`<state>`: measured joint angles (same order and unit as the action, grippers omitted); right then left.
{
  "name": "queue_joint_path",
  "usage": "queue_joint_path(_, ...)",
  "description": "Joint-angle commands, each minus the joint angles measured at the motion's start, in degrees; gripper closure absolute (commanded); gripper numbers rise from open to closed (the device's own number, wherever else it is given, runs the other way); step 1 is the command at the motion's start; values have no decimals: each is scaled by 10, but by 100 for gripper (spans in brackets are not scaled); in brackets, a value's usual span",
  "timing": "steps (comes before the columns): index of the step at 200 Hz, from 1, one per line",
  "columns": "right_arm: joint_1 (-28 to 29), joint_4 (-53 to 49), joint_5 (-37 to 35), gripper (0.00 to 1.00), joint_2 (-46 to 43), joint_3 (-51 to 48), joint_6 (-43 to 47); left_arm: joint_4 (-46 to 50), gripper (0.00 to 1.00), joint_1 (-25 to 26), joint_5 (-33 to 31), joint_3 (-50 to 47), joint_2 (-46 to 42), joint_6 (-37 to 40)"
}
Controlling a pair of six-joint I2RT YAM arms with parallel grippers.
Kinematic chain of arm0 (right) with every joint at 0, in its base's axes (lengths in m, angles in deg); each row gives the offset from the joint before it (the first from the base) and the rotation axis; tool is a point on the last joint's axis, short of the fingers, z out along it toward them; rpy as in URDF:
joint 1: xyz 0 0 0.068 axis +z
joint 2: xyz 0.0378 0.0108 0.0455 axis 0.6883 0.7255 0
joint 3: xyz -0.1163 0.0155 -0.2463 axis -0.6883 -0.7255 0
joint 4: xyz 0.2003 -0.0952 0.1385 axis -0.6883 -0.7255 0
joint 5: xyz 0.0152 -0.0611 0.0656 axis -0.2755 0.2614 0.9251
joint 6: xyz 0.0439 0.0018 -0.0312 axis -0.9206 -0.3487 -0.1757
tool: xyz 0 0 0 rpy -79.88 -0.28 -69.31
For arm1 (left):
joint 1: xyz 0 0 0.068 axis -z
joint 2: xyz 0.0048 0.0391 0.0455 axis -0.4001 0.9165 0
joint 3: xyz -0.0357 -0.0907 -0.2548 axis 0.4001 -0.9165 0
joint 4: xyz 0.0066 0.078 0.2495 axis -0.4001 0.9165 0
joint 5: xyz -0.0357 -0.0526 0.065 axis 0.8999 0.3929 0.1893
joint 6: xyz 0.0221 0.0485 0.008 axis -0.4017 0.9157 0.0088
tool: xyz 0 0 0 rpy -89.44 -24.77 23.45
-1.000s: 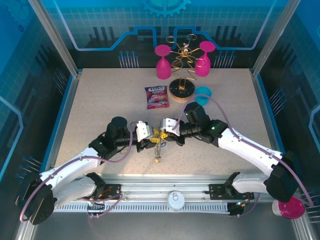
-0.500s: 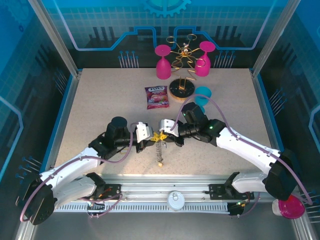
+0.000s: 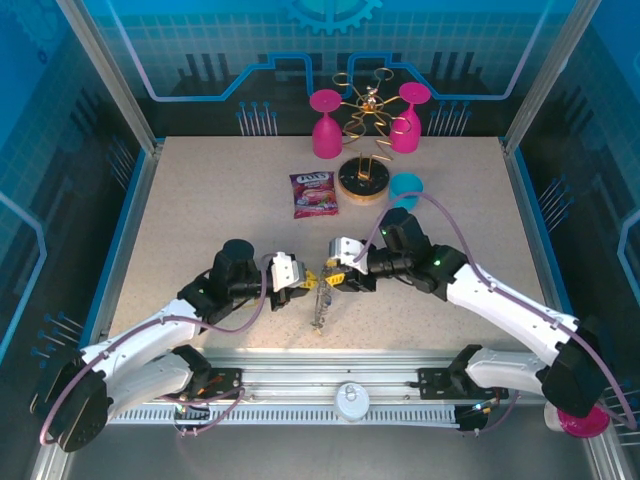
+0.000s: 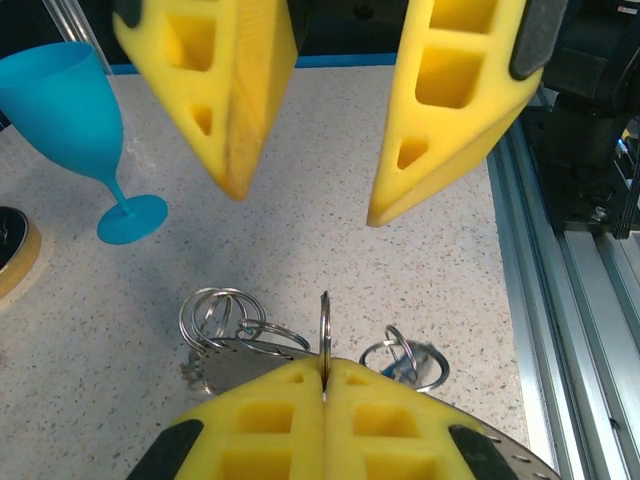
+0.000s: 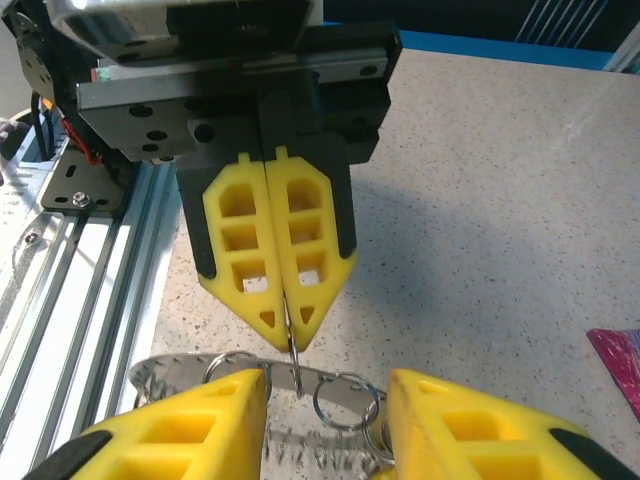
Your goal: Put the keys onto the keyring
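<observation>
The keyring (image 5: 390, 383) is a flat grey metal band with wire loops (image 4: 222, 312) on its rim, held well above the table between the two arms. My left gripper (image 4: 324, 368) is shut on one loop, seen edge-on, and appears in the top view (image 3: 303, 287). My right gripper (image 5: 326, 405) stands open, its fingers (image 4: 455, 110) on either side of the band without touching it; the top view shows it at the ring (image 3: 335, 279). A small blue piece (image 4: 403, 369) lies inside one loop; I cannot tell if it is a key. The ring hangs down (image 3: 319, 308) below the grippers.
At the back stand a round wooden rack base (image 3: 362, 186) with a gold wire rack, two pink glasses (image 3: 325, 125), a blue glass (image 3: 405, 188) and a snack packet (image 3: 314, 194). Aluminium rails (image 3: 350, 375) run along the near edge in front of the grippers.
The left gripper has shifted a little toward the near edge with the ring. The right gripper has drawn slightly to the right, and the hanging part now sits lower.
</observation>
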<state>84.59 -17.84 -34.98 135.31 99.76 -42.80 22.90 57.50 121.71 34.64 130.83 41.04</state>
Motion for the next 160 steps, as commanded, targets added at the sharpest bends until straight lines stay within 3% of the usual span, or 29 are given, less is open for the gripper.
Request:
queue_joint_path(1, -5, 24, 16, 64, -8, -32, -32, -49, 100, 1, 10, -6, -15, 12)
queue_joint_path(71, 2, 109, 19, 70, -1, -75, -66, -73, 100, 2, 19, -12, -15, -10)
queue_joint_path(160, 11, 148, 38, 80, 16, -74, -79, -78, 100, 1, 29, -14, -13, -17)
